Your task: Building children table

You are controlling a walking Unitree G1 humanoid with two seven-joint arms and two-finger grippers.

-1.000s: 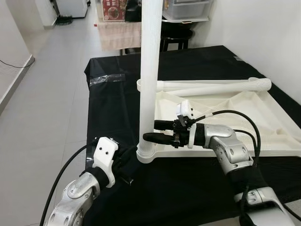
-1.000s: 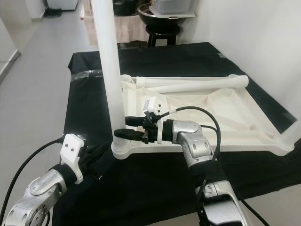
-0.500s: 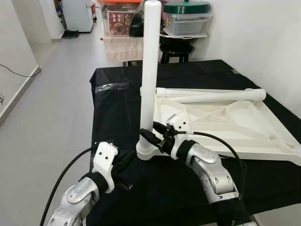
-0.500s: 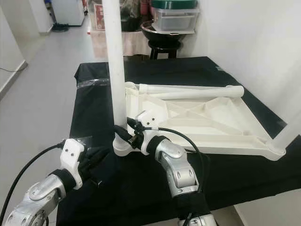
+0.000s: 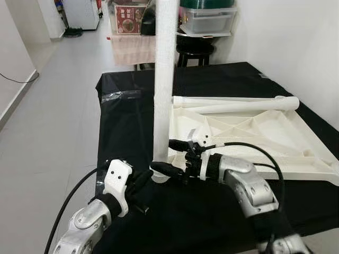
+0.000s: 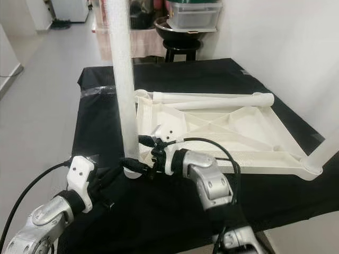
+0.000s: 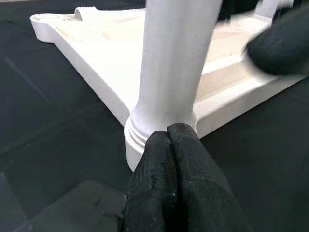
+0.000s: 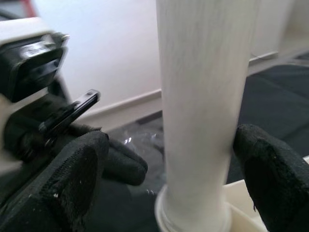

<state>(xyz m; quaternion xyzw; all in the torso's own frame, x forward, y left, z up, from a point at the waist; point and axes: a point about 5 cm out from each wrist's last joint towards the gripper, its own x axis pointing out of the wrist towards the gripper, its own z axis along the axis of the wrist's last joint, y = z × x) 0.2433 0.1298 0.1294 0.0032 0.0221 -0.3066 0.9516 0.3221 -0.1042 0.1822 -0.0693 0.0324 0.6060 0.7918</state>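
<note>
The white children's table top [image 5: 275, 132] lies upside down on a black cloth. One white leg [image 5: 163, 79] stands upright in its near-left corner socket. My right gripper [image 5: 164, 156] is open, with a finger on each side of this leg just above the socket; the leg [image 8: 203, 96] stands between the fingers [image 8: 72, 179]. My left gripper [image 5: 144, 179] is shut, its tips [image 7: 168, 135] just short of the socket collar [image 7: 140, 140]. A second leg [image 5: 238, 100] lies along the far edge. Another leg [image 6: 324, 151] rises from the near-right corner.
The black-covered table [image 5: 212, 222] has a taped patch [image 5: 119, 96] at its far left. Behind it stand a dark stool [image 5: 196, 50] and stacked storage boxes [image 5: 206, 21]. Grey floor [image 5: 47, 106] runs along the left, a white wall [image 5: 286, 37] along the right.
The view has shifted. My right wrist has levelled out from a tilted pose, and its fingers still straddle the leg's base. The left gripper and the upright leg hold their places.
</note>
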